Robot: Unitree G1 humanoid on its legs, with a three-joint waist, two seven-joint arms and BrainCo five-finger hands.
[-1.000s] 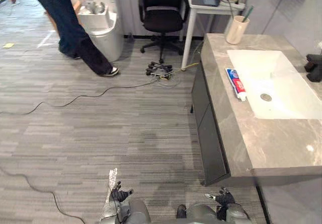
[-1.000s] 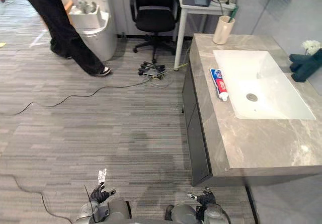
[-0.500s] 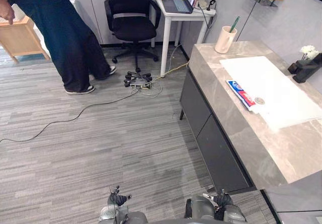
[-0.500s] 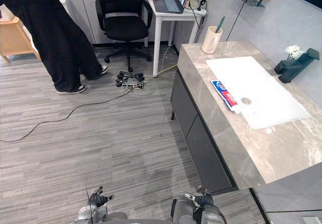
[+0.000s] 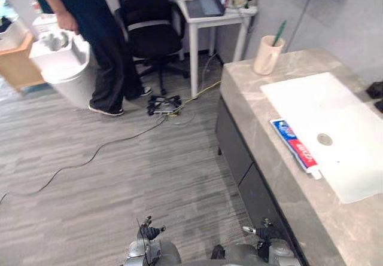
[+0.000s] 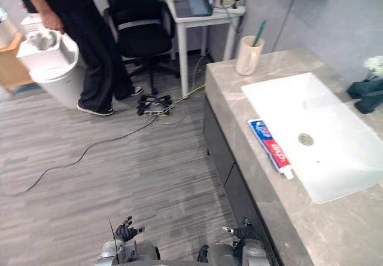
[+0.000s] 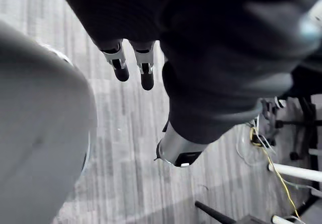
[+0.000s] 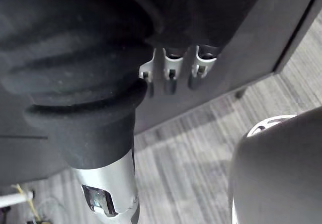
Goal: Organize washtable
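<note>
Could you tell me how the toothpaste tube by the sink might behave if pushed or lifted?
The toothpaste tube lies flat, so it probably slides rather than rolls. It looks soft-walled, likely denting when squeezed. It lies beside the sink, so a sideways push might drop it in.

No text, number or sign can be read anywhere. The toothpaste tube (image 6: 270,148), lying on the grey counter (image 6: 239,107) just beside the white sink (image 6: 311,107), carries blue, red and white print too small to make out. The laptop (image 6: 195,4) on the desk (image 6: 206,20) shows nothing legible.
</note>
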